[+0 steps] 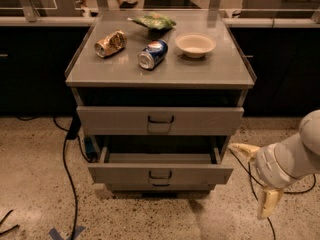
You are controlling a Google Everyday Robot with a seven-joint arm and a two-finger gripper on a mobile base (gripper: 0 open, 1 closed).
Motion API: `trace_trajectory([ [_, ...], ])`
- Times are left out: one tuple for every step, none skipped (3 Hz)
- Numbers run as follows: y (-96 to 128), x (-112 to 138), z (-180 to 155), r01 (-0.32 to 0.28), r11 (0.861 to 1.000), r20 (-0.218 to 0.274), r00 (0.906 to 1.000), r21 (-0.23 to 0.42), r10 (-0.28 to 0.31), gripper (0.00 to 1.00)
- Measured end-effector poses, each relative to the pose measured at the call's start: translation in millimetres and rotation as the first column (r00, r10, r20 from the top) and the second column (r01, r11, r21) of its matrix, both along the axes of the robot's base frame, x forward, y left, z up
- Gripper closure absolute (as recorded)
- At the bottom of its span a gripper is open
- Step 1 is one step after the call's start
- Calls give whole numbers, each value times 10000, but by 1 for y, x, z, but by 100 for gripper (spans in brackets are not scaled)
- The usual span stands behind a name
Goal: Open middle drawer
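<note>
Middle drawer [125, 174] of the grey cabinet [160, 74]: standing out toward the camera with its interior exposed. Its long axis runs left to right, and the loop handle [160, 174] faces front. Gripper [247, 181]: low, right of the drawer, not touching it, tan fingers [267, 204] spread apart.

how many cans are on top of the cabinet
2: a crushed gold can at the left, and a blue can on its side beside the bowl. None looks hidden. The gripper hangs at lower right, clear of the pulled-out middle drawer.
</note>
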State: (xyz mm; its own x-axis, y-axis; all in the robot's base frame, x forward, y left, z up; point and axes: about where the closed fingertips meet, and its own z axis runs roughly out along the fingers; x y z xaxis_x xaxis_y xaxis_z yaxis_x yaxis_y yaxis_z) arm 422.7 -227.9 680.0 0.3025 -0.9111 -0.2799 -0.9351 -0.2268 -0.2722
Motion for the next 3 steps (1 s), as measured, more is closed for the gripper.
trace_trajectory([
  [-41,-31,26,322,9979,1,9995,570,-323,0],
  [-73,-58,38,862,9918,-192,9962,939,-847,0],
  [-72,-59,39,850,9920,-214,9963,932,-833,0],
])
